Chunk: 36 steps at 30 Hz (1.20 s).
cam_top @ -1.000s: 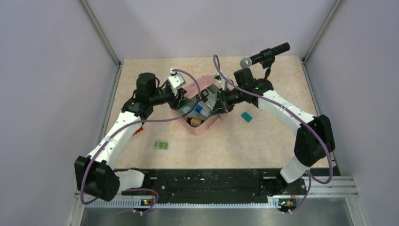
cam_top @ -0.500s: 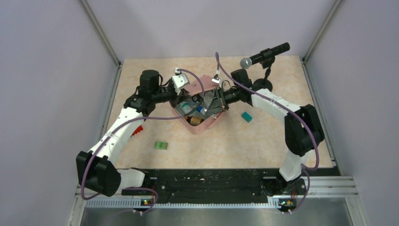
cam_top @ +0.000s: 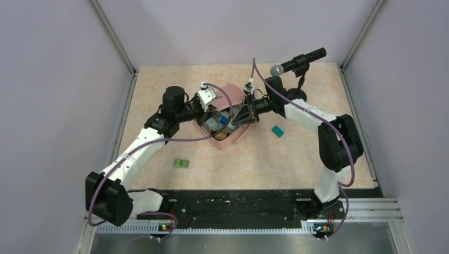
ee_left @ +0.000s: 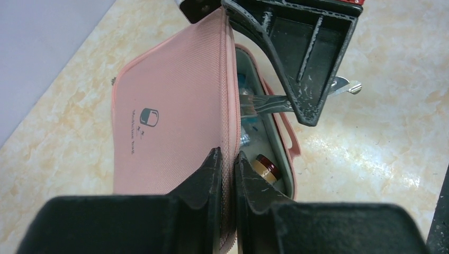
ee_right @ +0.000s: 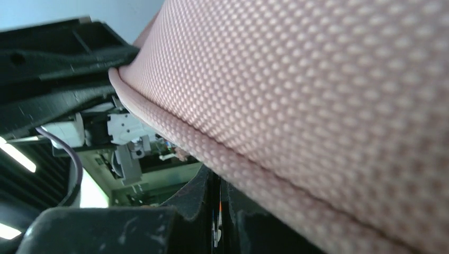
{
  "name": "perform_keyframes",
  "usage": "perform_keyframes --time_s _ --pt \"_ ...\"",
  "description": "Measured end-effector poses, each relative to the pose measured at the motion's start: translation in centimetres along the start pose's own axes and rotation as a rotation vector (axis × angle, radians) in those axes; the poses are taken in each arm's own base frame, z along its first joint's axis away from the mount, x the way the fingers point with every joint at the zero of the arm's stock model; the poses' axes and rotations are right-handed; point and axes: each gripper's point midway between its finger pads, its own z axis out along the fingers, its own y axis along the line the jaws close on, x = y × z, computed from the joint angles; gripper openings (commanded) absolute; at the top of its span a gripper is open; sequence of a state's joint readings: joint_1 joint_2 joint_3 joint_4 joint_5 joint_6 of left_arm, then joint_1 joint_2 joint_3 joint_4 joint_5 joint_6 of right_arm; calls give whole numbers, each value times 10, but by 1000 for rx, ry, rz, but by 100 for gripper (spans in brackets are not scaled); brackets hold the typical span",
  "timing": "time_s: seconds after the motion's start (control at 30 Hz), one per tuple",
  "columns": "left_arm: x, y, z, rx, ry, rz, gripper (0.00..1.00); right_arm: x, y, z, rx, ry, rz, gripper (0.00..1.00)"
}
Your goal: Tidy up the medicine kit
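The kit [cam_top: 227, 139] sits mid-frame, lid half up, things inside; left gripper [ee_left: 227, 157] pinches its lid edge; right gripper [ee_right: 216, 185] is pressed together; green packet [cam_top: 181, 163] and teal box [cam_top: 277, 130] lie outside; zipping is left.

Table [cam_top: 296, 159]: under all the things.
Kit [cam_top: 226, 142]: on the table, in the middle, a bit to the back.
Lid [ee_left: 169, 121]: half up over the kit, with a gap along one side.
Jar [ee_left: 265, 165]: in the kit, seen through the gap, near the front end.
Tool [ee_left: 280, 101]: in the kit, behind the jar; its tip sticks out over the rim.
Left gripper [ee_left: 226, 156]: at the left side of the kit, one finger on each side of the lid's edge.
Right gripper [cam_top: 242, 114]: at the right side of the kit, right against the lid.
Box [cam_top: 277, 130]: on the table, right of the kit, apart from it.
Packet [cam_top: 181, 163]: on the table, in front and to the left of the kit, well apart.
Mic [cam_top: 296, 62]: at the back right, up above the table.
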<state>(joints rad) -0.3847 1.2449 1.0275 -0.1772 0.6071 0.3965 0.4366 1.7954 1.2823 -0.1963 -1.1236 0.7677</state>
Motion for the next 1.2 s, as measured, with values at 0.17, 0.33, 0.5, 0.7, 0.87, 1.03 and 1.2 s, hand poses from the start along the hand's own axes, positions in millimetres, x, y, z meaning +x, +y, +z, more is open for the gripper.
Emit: perform_keyframes --time_s 0.17,0.33,0.5,0.7,0.87,1.03,1.2 --pt "14 -6 4 -35 33 -46 0 -14 -12 5 58 -50 132 0" --pt "14 -4 4 -68 32 -139 0 -47 -19 5 137 -166 199 0" --pt "9 -2 5 -97 13 -220 0 -71 -16 -1 199 -261 210 0" --pt "0 6 2 -143 4 -277 0 -78 -19 -2 230 -299 240 0" --pt "-9 10 0 -174 6 -343 0 -82 -18 3 216 -313 299 0" --pt "-7 9 2 -168 19 -374 0 -87 -10 14 162 -299 322 0" --pt "-7 10 2 -170 18 -373 0 -88 -1 18 129 -281 366 24"
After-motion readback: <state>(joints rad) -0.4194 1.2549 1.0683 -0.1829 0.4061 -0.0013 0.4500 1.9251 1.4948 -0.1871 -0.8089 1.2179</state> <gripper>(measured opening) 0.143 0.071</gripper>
